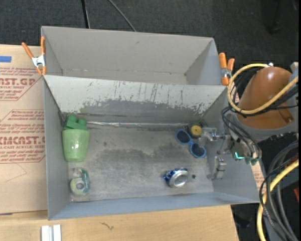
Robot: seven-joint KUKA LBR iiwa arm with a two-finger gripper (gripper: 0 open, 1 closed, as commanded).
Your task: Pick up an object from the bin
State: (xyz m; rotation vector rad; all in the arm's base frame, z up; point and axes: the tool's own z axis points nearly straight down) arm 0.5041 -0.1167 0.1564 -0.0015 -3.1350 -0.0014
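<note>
Bin (140, 92): gripper (216, 155) near blue rings (190, 143) (right)

Loose things on the floor of the grey bin (140, 92)

A pale green plastic bottle (75, 143) with a darker green cap lies at the left of the frame, cap toward the back wall. A small pale tape roll (79, 183) lies flat just below it. A crushed blue-and-silver can (176, 177) sits lower right. Above it lies a blue piece of two joined rings (189, 142), with a small yellow round piece (195, 130) at its upper edge.
</note>
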